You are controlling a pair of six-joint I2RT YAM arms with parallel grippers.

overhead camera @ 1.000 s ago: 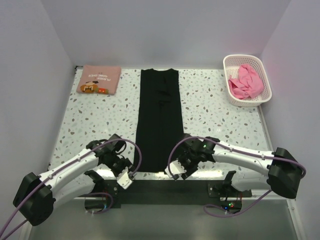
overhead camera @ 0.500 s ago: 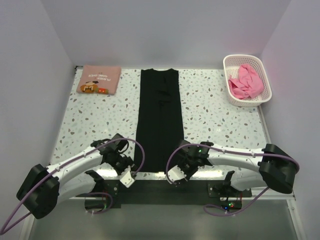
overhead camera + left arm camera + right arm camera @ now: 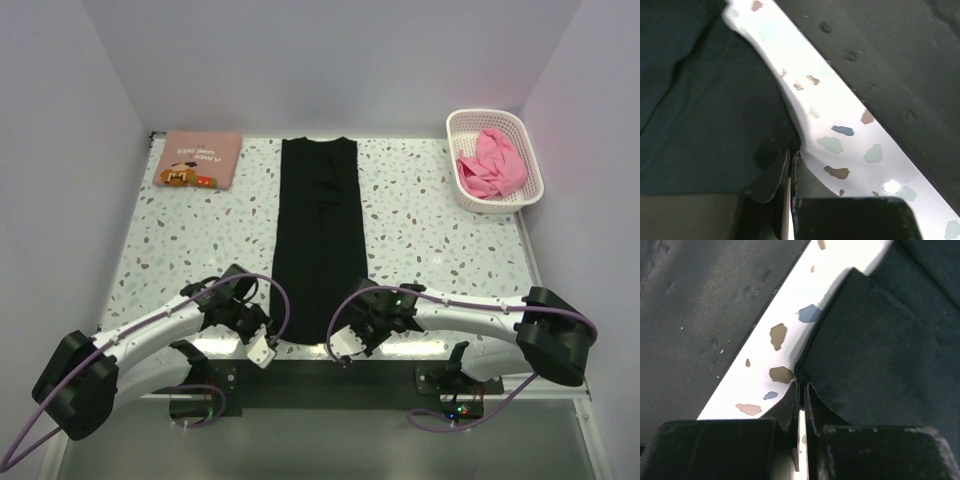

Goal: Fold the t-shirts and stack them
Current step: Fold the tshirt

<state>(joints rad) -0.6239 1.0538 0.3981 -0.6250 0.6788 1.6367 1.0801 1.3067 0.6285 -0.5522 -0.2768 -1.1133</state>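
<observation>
The black t-shirt [image 3: 318, 230] lies as a long narrow strip down the middle of the table, collar at the far end. My left gripper [image 3: 273, 338] is shut on its near left corner; in the left wrist view [image 3: 791, 152] the black cloth [image 3: 705, 115] meets the closed tips. My right gripper [image 3: 351, 336] is shut on the near right corner; in the right wrist view [image 3: 801, 386] the cloth [image 3: 880, 340] lies at its tips. The salmon-pink printed t-shirt [image 3: 200, 158] lies folded at the far left. The bright pink t-shirt [image 3: 490, 165] sits crumpled in the basket.
The white-and-pink lattice basket [image 3: 484, 114] stands at the far right corner. The speckled table [image 3: 430, 240] ends in a dark strip just near of the shirt's hem, where both arm bases sit. White walls close in the back and sides.
Both grippers have closed on the near corners of the black t-shirt. The shirt itself has not visibly moved.
</observation>
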